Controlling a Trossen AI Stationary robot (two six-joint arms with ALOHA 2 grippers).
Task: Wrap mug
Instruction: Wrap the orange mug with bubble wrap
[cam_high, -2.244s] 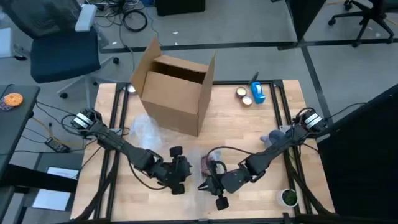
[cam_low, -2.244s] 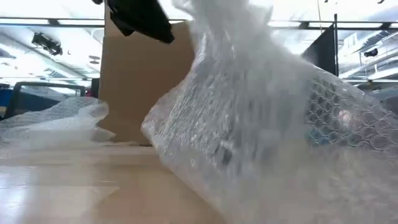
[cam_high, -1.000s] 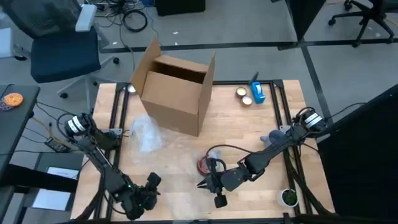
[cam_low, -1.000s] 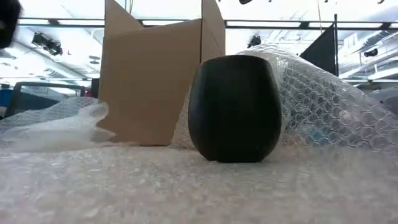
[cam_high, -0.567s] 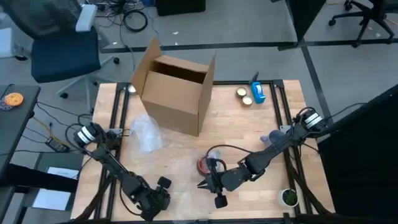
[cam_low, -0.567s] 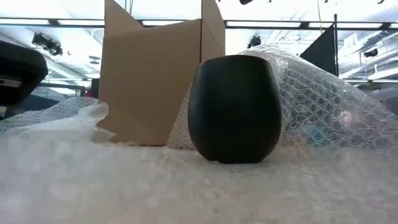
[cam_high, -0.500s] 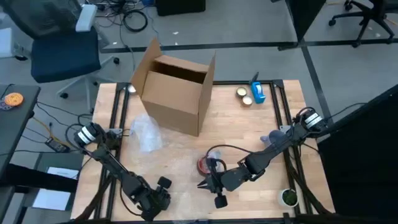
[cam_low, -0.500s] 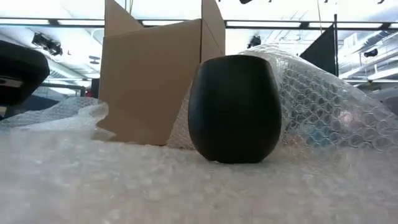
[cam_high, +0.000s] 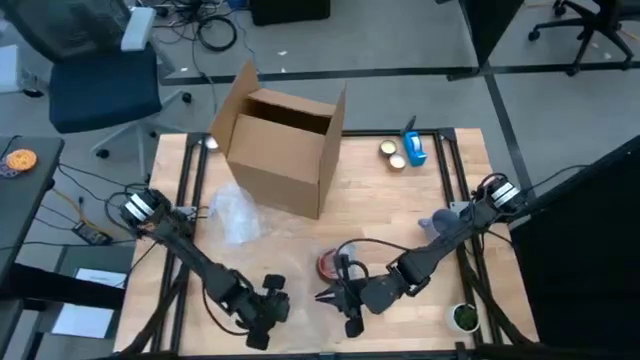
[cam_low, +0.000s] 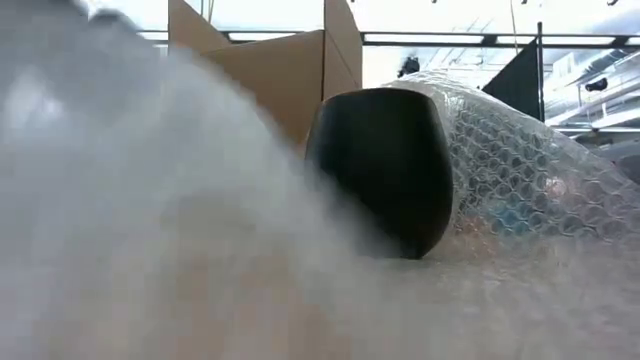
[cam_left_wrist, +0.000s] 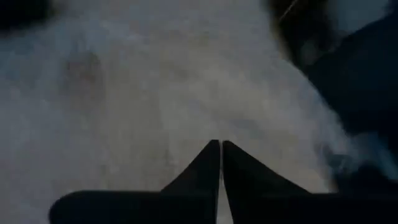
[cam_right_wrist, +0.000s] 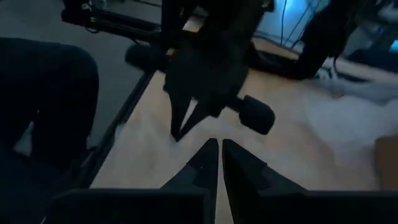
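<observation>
Mid-wrap — folding the wrap (cam_low: 150, 200) over the mug (cam_low: 385, 165). Mug upright on the sheet, well in front of the box (cam_high: 280, 150). Left gripper (cam_high: 262, 312) just left of the mug, fingers pinched together on the wrap's edge; right gripper (cam_high: 335, 298) just before the mug, fingers together. Next, probably: drawing the raised sheet across the mug without tipping it.

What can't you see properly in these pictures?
- Low view: a blurred bubble wrap sheet covers the left part of the mug and most of the cardboard box.
- High view: the mug is partly hidden behind the right end effector.
- Left wrist view: everything past the left end effector is blurred.
</observation>
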